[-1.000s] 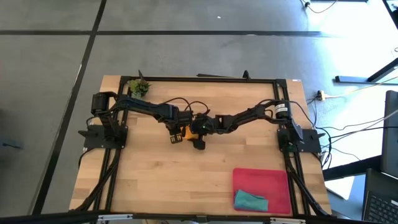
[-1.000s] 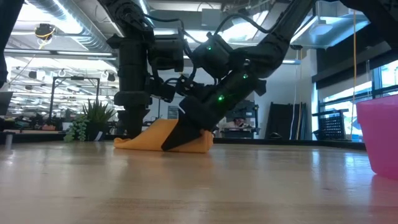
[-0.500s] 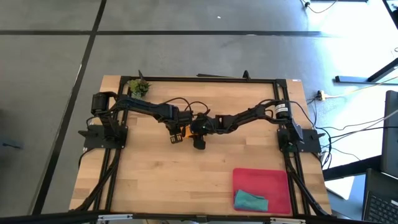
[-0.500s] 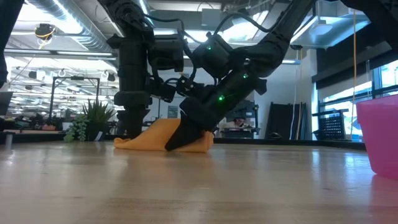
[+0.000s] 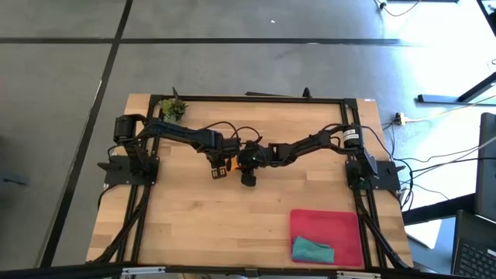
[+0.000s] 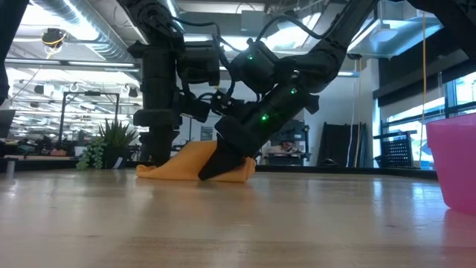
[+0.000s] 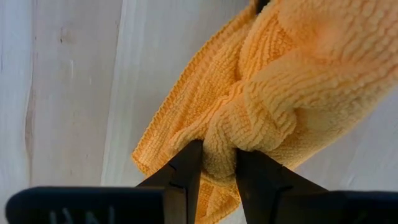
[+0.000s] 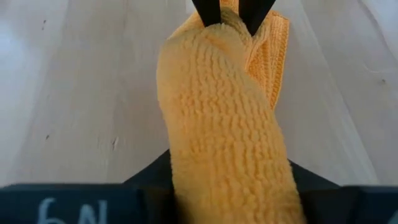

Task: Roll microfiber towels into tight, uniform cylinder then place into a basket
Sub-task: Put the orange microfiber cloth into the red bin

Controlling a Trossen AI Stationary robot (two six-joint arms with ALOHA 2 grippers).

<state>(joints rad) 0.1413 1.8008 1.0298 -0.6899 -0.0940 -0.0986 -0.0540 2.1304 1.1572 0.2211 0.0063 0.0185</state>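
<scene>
The orange towel (image 6: 182, 164) lies bunched and partly rolled on the wooden table (image 5: 194, 225), near its middle, and shows between both grippers in the high view (image 5: 227, 163). My left gripper (image 5: 219, 168) stands upright at the towel's left end and is shut on it. My right gripper (image 5: 246, 172) slants down at the towel's right end and is closing on the roll. The teal towel (image 5: 312, 249) lies rolled in the near end of the red-pink basket (image 5: 329, 223), at the table's near right. My left gripper pinches a bunched fold of the orange towel (image 7: 219, 152) between its two fingers, several layers thick. The fingers (image 6: 152, 152) point down from above. The towel rests on the table. My right gripper has the thick rolled part of the orange towel (image 8: 221, 162) between its two fingers, and the roll fills the gap. The fingers (image 6: 216, 164) slant down from the table's right, their tips at the tabletop. The roll rests on the table.
A small green plant sprig (image 5: 172, 108) sits at the table's far left corner. The basket's pink wall (image 6: 454, 164) shows at the low view's right edge. Bare wood lies between the towel and the near edge.
</scene>
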